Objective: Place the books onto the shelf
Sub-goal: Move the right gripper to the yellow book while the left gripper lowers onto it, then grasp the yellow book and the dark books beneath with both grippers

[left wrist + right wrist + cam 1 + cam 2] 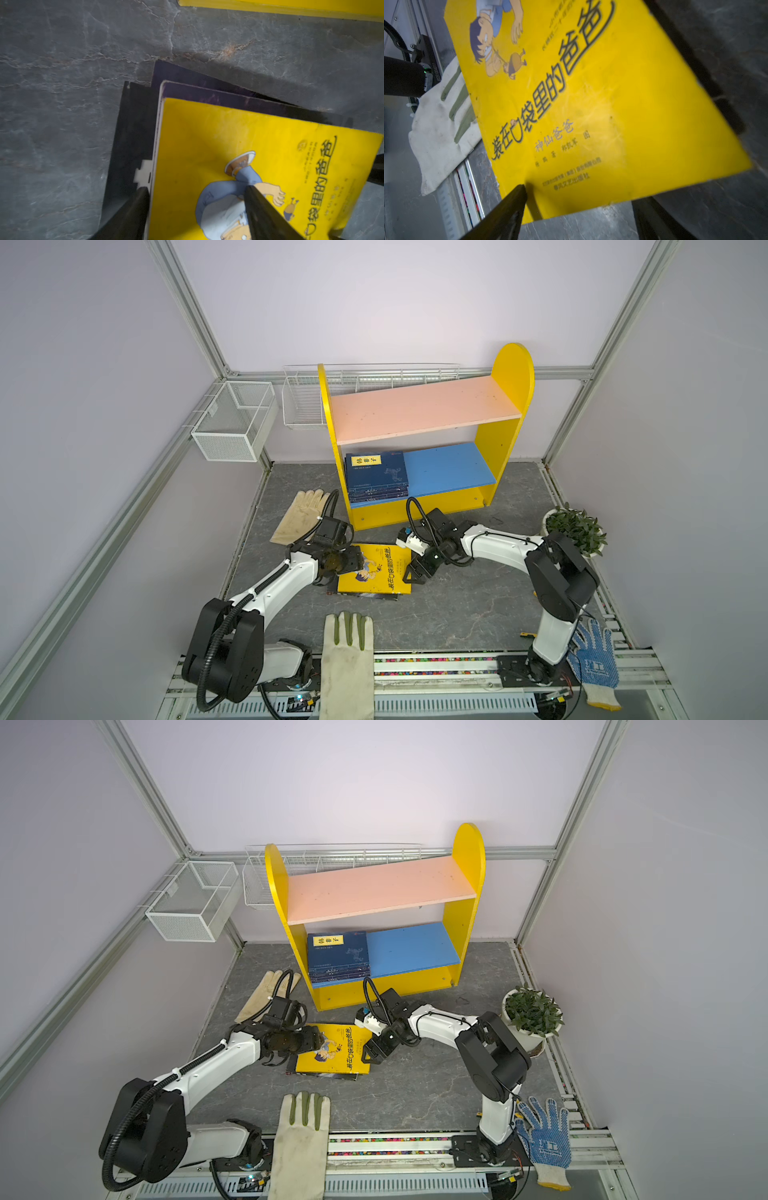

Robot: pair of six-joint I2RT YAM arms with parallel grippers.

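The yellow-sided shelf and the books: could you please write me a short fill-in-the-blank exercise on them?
1. The navy blue books with yellow title label lie on the ____ lower board of the yellow-sided two-tier shelf.
2. Its pink upper board holds ____ books.
3. The bright yellow cartoon paperback lies on ____ of the dark-covered books.
4. The leafy green plant grows in a ____ pot.

Missing words: blue; no; top; white.

Matt paper book (384, 572), rough stone-look tabletop (457, 614)
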